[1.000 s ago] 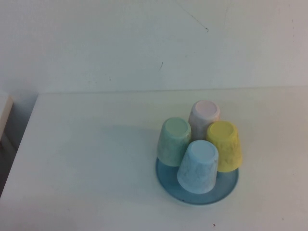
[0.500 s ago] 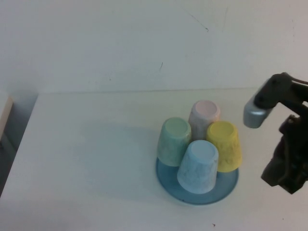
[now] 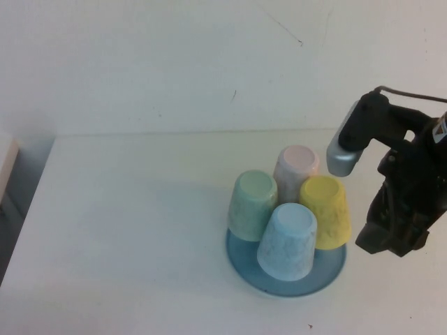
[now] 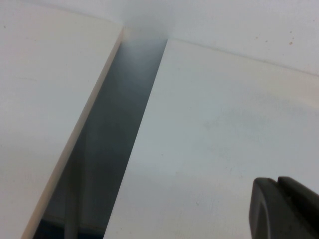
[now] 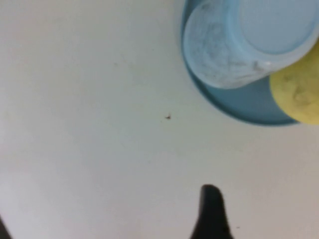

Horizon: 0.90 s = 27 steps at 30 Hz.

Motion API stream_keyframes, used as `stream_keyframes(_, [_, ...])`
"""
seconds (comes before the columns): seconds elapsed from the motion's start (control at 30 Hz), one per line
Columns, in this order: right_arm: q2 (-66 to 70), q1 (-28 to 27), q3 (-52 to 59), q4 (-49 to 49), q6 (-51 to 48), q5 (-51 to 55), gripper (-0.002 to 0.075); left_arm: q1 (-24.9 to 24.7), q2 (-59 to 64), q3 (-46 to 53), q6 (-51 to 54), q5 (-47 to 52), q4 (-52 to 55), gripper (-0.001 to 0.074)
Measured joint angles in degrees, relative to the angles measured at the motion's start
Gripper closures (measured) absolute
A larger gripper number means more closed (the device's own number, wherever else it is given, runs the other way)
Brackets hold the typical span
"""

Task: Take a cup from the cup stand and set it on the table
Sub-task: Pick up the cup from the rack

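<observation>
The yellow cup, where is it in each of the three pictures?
High view: the yellow cup sits upside down on the cup stand, on the side nearest the right gripper.
Left wrist view: not in it; only the left gripper over bare table.
Right wrist view: at the picture's edge.
Shared landmark: light blue cup.

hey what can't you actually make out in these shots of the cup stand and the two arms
- Pegs of the cup stand: hidden under four upturned cups in the high view, including the yellow cup.
- Right tool: one dark finger shows in the right wrist view, the other only just at its corner; the high view shows just the arm's back beside the stand, so how far open is unclear.
- Left tool: cut off at the left wrist view's edge, absent from the high view.
</observation>
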Motion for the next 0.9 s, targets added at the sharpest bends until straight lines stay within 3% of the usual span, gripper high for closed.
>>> stream_keyframes(0.1, [0.13, 0.00, 0.00, -4.30, -0.76, -3.11, 0.0217, 0.00, 0.00, 0.00, 0.00, 0.00, 0.00, 0.0737])
stream_keyframes(0.2, [1.11, 0.00, -0.51, -7.80, -0.87, -3.84, 0.0190, 0.00, 0.00, 0.00, 0.00, 0.00, 0.00, 0.0737])
stream_keyframes(0.5, [12.23, 0.00, -8.26, -9.75, -0.87, 4.14, 0.0181, 0.00, 0.00, 0.00, 0.00, 0.00, 0.00, 0.0737])
stream_keyframes(0.9, [20.10, 0.00, -23.56, -9.81, -0.77, 4.87, 0.0181, 0.00, 0.00, 0.00, 0.00, 0.00, 0.00, 0.0737])
